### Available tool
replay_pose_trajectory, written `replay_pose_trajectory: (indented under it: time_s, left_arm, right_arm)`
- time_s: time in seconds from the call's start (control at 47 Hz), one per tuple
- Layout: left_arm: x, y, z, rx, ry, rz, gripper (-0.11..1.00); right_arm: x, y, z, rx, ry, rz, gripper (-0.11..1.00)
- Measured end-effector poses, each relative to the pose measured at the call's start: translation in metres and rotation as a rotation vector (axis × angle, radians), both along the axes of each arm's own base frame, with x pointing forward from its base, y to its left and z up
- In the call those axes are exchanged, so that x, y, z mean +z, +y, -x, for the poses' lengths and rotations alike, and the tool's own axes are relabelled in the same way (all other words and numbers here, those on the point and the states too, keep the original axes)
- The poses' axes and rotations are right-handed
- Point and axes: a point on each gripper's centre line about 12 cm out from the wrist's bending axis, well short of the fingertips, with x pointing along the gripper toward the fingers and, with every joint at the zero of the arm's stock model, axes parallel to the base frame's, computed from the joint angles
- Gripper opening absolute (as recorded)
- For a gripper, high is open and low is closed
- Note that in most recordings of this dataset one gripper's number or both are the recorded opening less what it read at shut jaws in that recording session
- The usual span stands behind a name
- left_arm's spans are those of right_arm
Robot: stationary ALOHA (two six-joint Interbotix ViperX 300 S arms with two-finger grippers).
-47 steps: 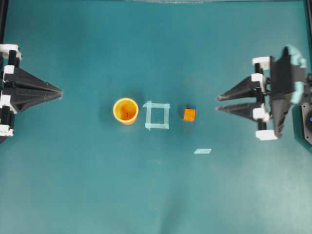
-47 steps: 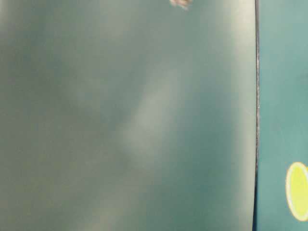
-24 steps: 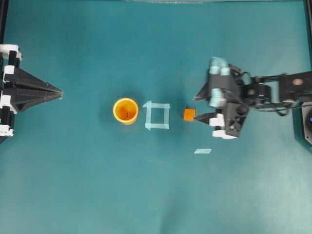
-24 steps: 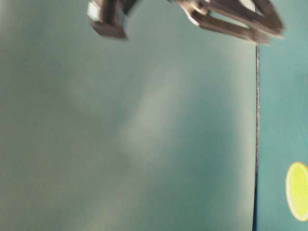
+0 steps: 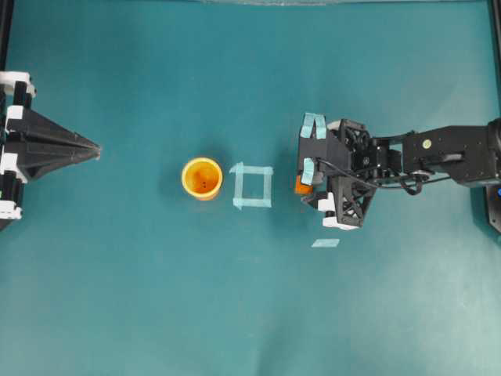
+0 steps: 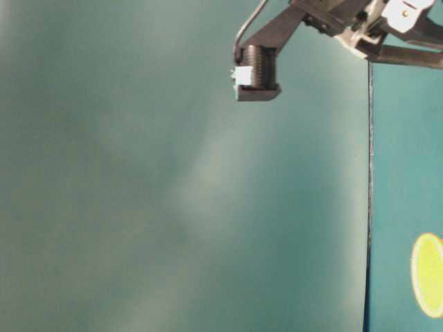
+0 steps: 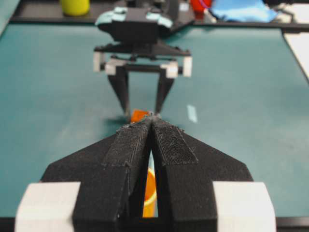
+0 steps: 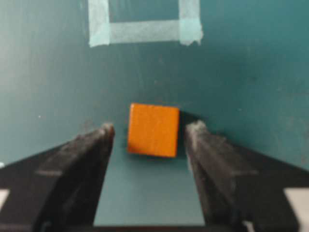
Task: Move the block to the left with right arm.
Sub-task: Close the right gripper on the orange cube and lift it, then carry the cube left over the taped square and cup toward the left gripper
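A teal worktop (image 5: 156, 313) carries everything. On it, near the middle, stands a round yellow-orange cup (image 5: 202, 178), upright with its mouth open to the overhead view. Just to the cup's right lies a pale tape square (image 5: 252, 186), an outline only, with bare worktop inside it. Right of the square, apart from it, sits a small orange block (image 8: 153, 129), flat on the surface and touching nothing at its sides. Below and to the right of the block, a short strip of pale tape (image 5: 325, 243) lies alone.
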Motion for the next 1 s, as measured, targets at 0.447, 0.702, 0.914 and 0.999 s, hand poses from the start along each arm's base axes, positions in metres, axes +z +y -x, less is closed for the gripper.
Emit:
replay_pose_trajectory:
  time_s: [0.447, 0.702, 0.914, 0.999]
  left_arm:
    - [0.0, 0.0, 0.0, 0.0, 0.002, -0.005, 0.0]
    - [-0.001, 0.0, 0.0, 0.001, 0.003, -0.003, 0.0]
    - [0.0, 0.0, 0.0, 0.0, 0.002, -0.003, 0.0]
    - [0.0, 0.0, 0.0, 0.0, 0.002, -0.003, 0.0]
  right_arm:
    - [0.017, 0.002, -0.009, -0.052, -0.042, -0.046, 0.38]
    - [0.069, 0.002, -0.019, -0.049, -0.108, -0.044, 0.38]
    - [0.11, 0.003, -0.044, -0.039, -0.194, -0.041, 0.38]
    - [0.123, 0.003, -0.059, -0.037, -0.23, -0.04, 0.38]
